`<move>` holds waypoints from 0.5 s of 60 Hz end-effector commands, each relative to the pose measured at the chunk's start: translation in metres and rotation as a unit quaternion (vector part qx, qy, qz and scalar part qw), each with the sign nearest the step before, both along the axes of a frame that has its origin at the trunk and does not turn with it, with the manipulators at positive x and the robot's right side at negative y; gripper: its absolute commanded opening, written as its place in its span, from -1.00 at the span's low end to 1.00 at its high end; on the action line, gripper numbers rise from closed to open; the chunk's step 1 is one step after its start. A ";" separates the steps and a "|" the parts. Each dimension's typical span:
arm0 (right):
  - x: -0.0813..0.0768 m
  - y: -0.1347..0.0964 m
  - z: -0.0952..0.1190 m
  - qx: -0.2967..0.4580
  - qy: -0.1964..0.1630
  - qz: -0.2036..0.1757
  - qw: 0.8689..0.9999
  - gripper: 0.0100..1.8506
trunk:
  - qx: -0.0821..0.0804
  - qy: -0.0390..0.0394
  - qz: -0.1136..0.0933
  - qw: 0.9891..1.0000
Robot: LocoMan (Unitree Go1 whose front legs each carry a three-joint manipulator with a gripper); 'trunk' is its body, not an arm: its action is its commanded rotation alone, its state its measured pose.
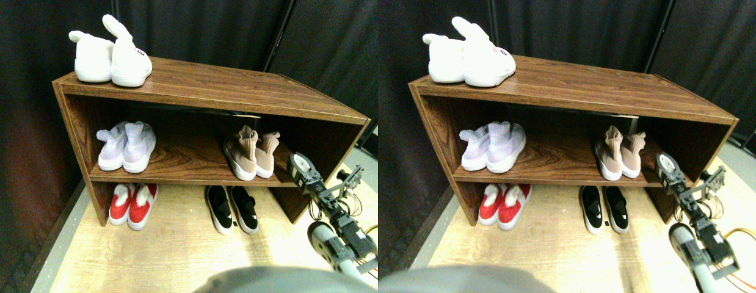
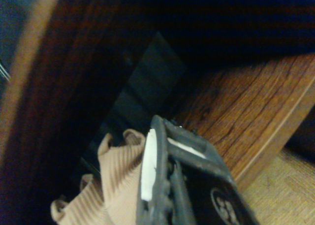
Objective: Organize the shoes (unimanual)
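A pair of tan knit sock-collar shoes (image 1: 251,155) with white soles stands side by side at the right of the rack's middle shelf (image 1: 189,165). A pair of black slip-on shoes (image 1: 231,209) sits on the floor under that shelf. My right gripper (image 1: 301,166) hovers just right of the tan pair, at the shelf's front right corner. In the wrist view a ribbed tan collar (image 2: 115,173) lies right beside the gripper (image 2: 160,151); I cannot tell whether they touch.
The brown wooden rack (image 1: 231,85) carries white bunny slippers (image 1: 112,58) on top. Pale lilac sneakers (image 1: 126,146) are on the middle shelf's left and red shoes (image 1: 132,204) on the floor below. The rack's right wall (image 1: 329,159) is close to my arm. Black curtains hang behind.
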State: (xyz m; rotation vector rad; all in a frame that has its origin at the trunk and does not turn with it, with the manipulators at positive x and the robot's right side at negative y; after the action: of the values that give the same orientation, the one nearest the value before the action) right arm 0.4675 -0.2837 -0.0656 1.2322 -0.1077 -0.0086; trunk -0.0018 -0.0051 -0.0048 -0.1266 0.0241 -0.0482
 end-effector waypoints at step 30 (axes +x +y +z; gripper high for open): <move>-0.070 0.009 0.004 -0.016 -0.079 0.090 0.993 -0.95 | -0.007 0.027 -0.003 1.000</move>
State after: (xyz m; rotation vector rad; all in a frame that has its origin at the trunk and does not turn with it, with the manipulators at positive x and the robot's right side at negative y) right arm 0.4006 -0.2804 -0.0660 1.1936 -0.1167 0.1776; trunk -0.0035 -0.0065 -0.0045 -0.1149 0.0408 -0.0639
